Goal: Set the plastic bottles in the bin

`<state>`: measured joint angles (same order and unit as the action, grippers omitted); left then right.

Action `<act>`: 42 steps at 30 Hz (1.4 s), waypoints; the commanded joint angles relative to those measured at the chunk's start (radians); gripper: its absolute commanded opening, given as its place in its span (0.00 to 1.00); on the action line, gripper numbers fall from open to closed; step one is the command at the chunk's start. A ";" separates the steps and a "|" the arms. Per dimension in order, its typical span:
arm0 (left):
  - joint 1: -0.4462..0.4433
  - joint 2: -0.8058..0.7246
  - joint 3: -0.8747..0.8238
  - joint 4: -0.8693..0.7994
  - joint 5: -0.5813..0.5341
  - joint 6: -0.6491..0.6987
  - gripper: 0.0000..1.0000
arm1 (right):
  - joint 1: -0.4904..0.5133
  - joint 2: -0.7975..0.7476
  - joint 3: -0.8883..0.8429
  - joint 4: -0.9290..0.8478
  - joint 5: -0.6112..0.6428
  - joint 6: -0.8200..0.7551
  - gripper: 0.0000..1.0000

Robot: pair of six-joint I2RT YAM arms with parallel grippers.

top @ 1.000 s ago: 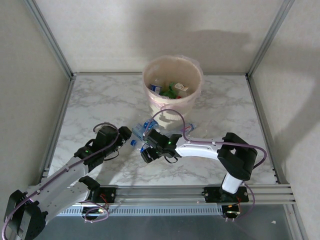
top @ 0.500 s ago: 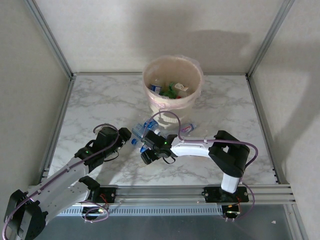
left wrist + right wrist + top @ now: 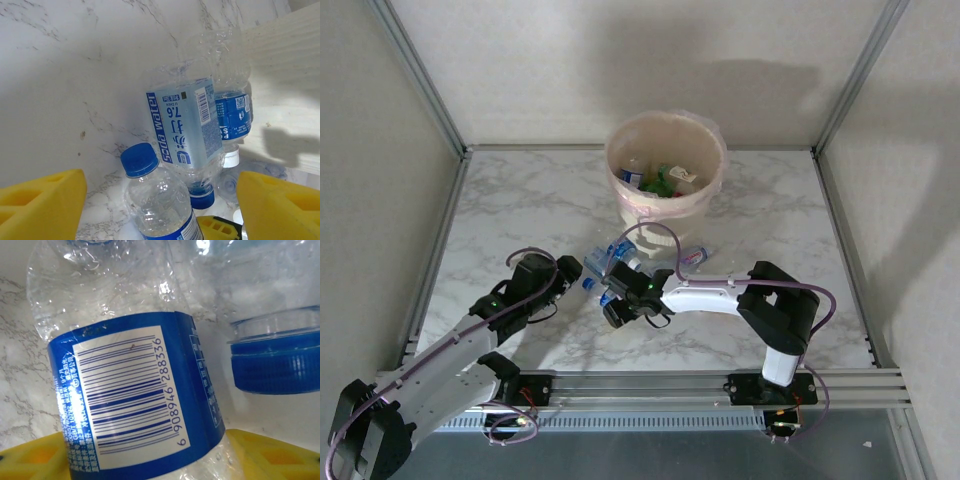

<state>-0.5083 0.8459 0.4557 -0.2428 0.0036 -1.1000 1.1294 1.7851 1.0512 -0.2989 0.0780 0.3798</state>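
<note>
My right hand point(image 3: 611, 301) straddles a blue-labelled bottle point(image 3: 132, 400) on the surface point(image 3: 520, 210) just in front of the bin point(image 3: 650, 215); I cannot tell whether it grips. My left hand point(image 3: 572, 272) stands open, facing other bottles point(image 3: 185, 125) lying nearby before the bin.

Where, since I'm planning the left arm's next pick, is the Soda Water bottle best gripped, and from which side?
Probably the labelled middle of the Soda Water bottle, from above, jaws across its width. It lies flat, and one flank faces bare table, though a neighbouring bottle crowds the other.
</note>
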 commanded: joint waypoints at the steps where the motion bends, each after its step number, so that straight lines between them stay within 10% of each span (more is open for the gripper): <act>1: 0.011 -0.007 -0.006 0.005 -0.004 0.003 0.78 | 0.027 -0.022 0.016 -0.018 0.010 -0.008 0.56; 26: 0.111 -0.023 0.051 -0.071 -0.027 0.084 0.81 | 0.033 -0.402 0.422 -0.286 0.329 -0.066 0.48; 42: 0.113 -0.009 0.060 -0.064 -0.004 0.096 0.80 | -0.376 -0.106 0.943 -0.413 0.253 0.014 0.48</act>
<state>-0.4038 0.8391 0.4908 -0.2893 -0.0036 -1.0210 0.7937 1.6192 1.9675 -0.6384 0.3477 0.3565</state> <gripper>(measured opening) 0.799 0.642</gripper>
